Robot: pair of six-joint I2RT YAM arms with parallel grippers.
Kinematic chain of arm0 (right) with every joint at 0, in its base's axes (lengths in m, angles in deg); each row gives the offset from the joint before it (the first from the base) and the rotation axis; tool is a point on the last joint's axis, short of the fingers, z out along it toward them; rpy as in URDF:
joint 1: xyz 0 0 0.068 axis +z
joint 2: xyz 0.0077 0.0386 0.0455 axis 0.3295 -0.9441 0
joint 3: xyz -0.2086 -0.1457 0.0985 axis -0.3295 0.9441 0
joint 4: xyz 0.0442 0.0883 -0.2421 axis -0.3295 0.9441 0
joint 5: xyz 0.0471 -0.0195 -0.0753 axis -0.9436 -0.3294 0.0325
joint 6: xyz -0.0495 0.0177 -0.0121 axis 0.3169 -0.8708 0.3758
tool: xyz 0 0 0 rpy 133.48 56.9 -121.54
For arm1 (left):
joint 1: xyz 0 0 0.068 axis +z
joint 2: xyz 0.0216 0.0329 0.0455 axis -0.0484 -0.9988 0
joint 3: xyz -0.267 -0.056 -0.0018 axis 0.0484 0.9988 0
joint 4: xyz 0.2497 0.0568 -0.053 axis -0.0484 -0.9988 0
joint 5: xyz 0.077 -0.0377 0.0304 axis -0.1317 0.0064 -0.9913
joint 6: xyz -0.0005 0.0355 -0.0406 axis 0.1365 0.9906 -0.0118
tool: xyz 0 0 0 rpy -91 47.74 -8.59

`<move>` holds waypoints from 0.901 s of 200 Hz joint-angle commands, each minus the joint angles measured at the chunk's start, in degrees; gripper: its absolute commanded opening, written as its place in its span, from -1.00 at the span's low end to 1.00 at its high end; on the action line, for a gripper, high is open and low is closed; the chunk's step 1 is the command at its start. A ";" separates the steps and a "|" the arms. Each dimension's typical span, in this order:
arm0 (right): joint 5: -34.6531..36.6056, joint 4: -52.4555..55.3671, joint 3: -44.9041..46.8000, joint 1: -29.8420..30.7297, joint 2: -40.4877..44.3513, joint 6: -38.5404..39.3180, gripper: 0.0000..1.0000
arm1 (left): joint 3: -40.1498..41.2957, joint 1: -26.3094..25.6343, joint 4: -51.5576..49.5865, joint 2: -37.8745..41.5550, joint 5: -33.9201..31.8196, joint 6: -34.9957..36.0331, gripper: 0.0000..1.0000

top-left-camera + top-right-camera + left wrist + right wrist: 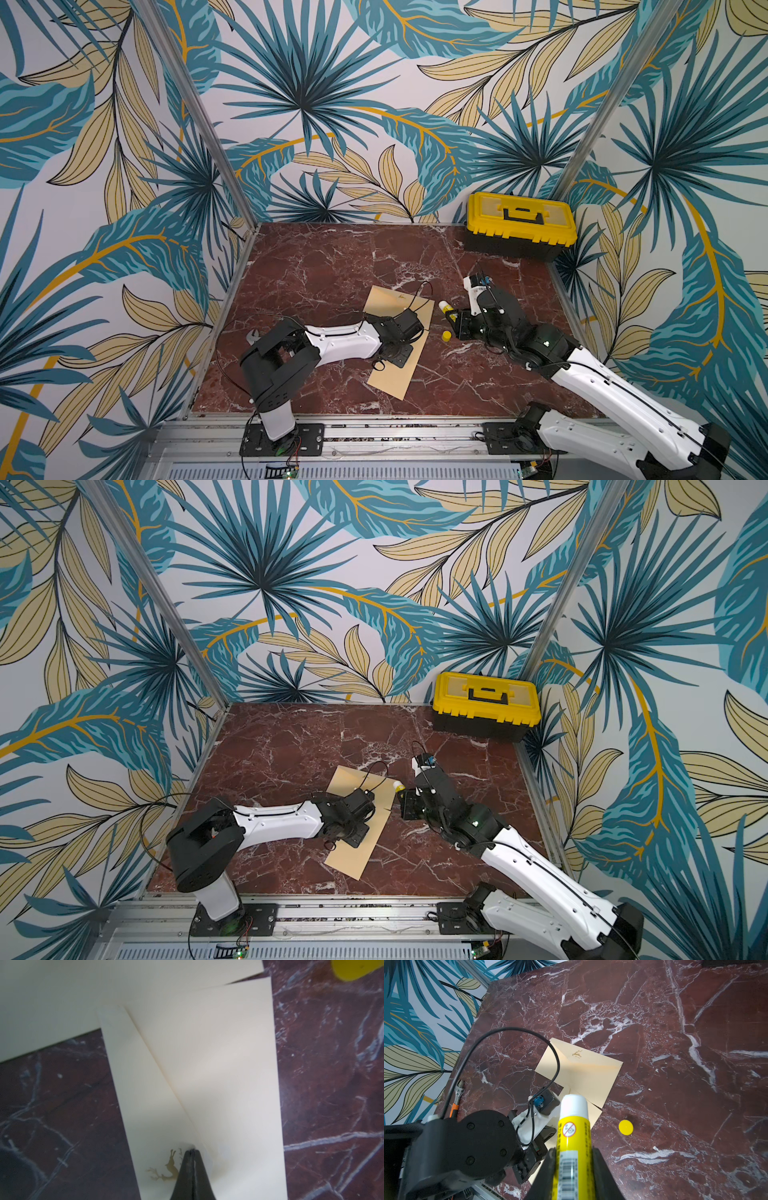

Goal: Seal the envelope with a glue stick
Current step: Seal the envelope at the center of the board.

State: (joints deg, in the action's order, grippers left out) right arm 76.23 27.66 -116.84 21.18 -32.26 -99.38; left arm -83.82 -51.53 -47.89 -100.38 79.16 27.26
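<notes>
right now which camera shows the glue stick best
The right wrist view: the glue stick fills the foreground, white tip and barcode label sharp, clamped in the right gripper. In both top views it is a tiny stub. The left wrist view does not clearly show it.

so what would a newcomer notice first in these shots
Probably the yellow toolbox in the far right corner. Then the right claw gripping the uncapped glue stick, its cap loose nearby, while the shut left claw touches the envelope.
</notes>
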 commanded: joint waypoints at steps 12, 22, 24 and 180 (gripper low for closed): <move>1.45 1.17 1.72 -0.32 0.12 -0.72 -1.00 | 0.37 0.32 -9.48 1.61 -0.99 -0.22 -0.96; 1.32 1.13 1.72 -0.34 0.03 -0.70 -1.00 | 0.33 0.33 -9.80 2.50 -0.68 -0.30 -0.96; 1.30 1.12 1.72 -0.37 -0.03 -0.71 -1.00 | 0.39 0.34 -9.79 2.60 -0.70 -0.30 -0.96; -0.93 1.00 0.93 -0.88 -1.73 -0.29 -1.00 | 1.03 0.42 -10.51 8.16 0.52 -1.14 -0.97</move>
State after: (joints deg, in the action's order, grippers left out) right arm 75.77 28.14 -115.95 20.55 -33.95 -99.44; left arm -80.74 -51.14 -55.32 -94.85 80.82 25.49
